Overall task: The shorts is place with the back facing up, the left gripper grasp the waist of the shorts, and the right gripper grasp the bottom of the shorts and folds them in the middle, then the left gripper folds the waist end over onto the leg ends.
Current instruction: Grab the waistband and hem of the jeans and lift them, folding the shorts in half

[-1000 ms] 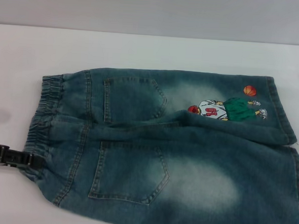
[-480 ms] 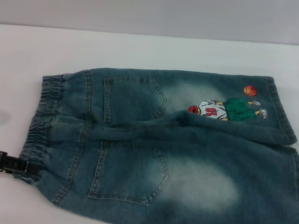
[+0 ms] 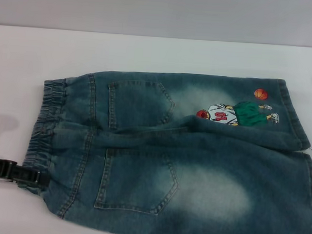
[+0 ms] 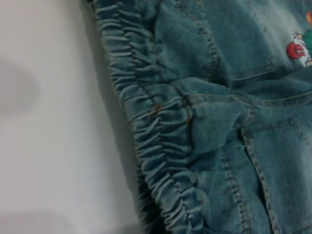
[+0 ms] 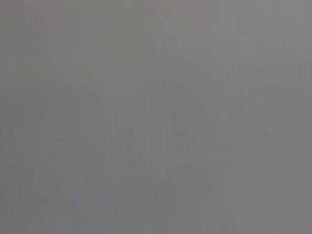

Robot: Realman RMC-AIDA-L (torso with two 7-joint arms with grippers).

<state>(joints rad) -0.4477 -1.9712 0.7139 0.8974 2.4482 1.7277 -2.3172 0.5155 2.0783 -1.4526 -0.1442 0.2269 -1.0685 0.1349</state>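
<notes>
Your left gripper [image 3: 33, 176] sits at the waist of the shorts [image 3: 42, 136], near corner, on the tabletop [image 3: 149, 53]; its jaws seem hidden, so I cannot tell their grip.

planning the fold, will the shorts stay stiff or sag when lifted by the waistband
The shorts would probably sag: the denim already lies in soft creases. The gathered waistband looks stretchy, so it may bunch where the left gripper meets it. Rolling seems unlikely, since they lie flat.
</notes>
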